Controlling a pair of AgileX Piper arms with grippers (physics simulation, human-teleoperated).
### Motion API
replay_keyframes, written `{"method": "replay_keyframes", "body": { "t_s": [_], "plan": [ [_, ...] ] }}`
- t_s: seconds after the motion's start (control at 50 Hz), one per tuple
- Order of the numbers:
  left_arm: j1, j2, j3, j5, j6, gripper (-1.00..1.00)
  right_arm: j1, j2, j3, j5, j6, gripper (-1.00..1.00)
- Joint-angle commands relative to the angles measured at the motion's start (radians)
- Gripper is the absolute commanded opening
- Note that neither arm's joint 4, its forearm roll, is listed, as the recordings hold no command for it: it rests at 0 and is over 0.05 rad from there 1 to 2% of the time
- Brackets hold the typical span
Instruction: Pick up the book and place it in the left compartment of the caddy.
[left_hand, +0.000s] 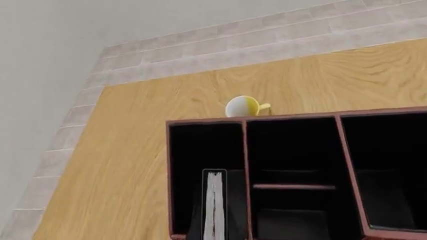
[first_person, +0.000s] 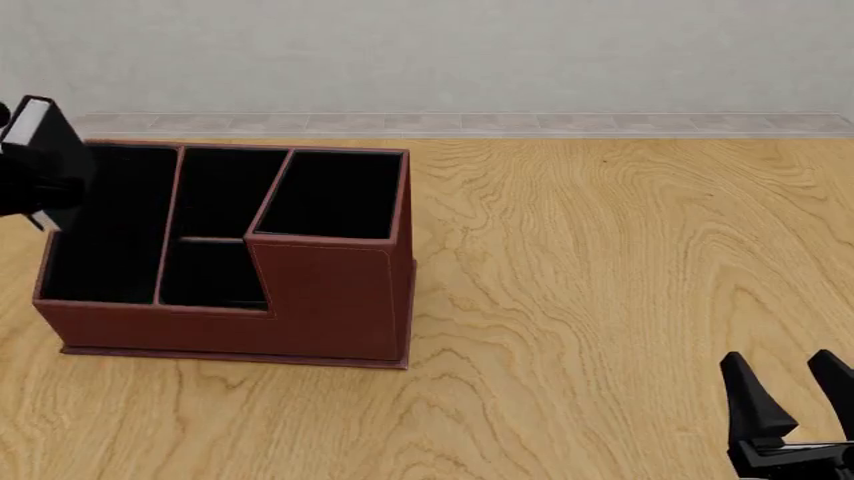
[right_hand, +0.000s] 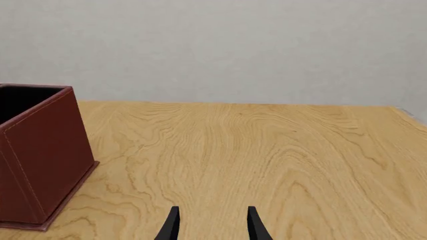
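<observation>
Book held over the caddy's left slot.
Left gripper (first_person: 38, 190) clenches the book (first_person: 40, 150) upright above the left compartment (first_person: 107, 230) of the caddy (first_person: 334, 300); right gripper (first_person: 798, 400) idles with fingers apart.

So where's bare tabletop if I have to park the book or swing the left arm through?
Widest bare patch: the table between the caddy and the right gripper. A narrower strip runs along the caddy's near wall. It is crowded at the far left, where the left gripper holds the book over the left compartment, with a cup beyond the caddy.
</observation>
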Motion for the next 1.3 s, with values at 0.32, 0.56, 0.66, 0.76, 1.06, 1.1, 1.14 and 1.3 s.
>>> {"method": "replay_keyframes", "body": {
  "t_s": [0.32,0.56,0.66,0.76,1.06,1.1,1.14,1.3],
  "plan": [
    [0.029,0.128,-0.001,-0.068,-0.059,-1.00,-0.001,-0.010,0.000,0.006,0.003,1.00],
    [0.025,0.146,0.022,-0.100,-0.078,-1.00,-0.002,-0.010,0.000,0.006,0.003,1.00],
    [0.022,0.156,0.033,-0.114,-0.077,-1.00,-0.002,-0.010,0.000,0.005,0.004,1.00],
    [0.026,0.171,0.050,-0.135,-0.072,-1.00,-0.003,-0.011,0.000,0.006,0.005,1.00],
    [0.021,0.215,0.097,-0.188,-0.063,-1.00,-0.005,-0.020,0.000,0.013,0.006,1.00],
    [0.025,0.218,0.100,-0.194,-0.060,-1.00,-0.005,-0.018,0.000,0.011,0.007,1.00],
    [0.024,0.219,0.106,-0.198,-0.060,-1.00,-0.005,-0.016,0.000,0.010,0.007,1.00],
    [0.031,0.226,0.129,-0.223,-0.050,-1.00,-0.005,-0.017,0.000,0.011,0.008,1.00]
  ]
}}
